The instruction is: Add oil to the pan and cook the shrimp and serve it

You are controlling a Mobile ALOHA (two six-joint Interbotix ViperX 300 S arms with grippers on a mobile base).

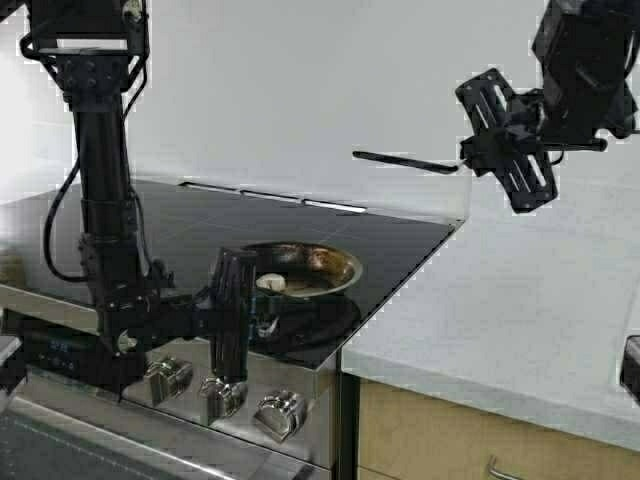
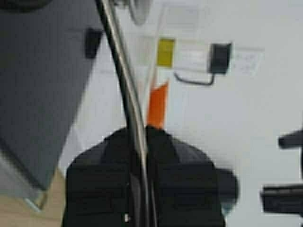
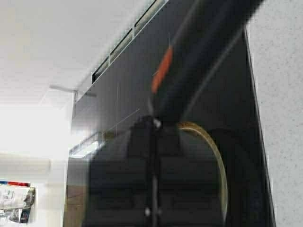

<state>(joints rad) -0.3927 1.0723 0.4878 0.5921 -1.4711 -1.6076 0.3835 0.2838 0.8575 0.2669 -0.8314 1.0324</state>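
1. The pan [image 1: 305,268] sits on the black stove [image 1: 200,225], centre of the frame, with the shrimp [image 1: 271,283] inside.
2. The left gripper [image 1: 232,310] is pinching the pan's handle.
3. The right gripper [image 1: 470,165], upper right, is pinching a black spatula [image 1: 405,162].

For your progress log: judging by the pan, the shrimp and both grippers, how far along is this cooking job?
Done: the shrimp lies in the pan on the stove. In hand: the left gripper grips the pan's handle, and the right gripper holds a dark utensil above the counter. Left: serving; oil cannot be judged.
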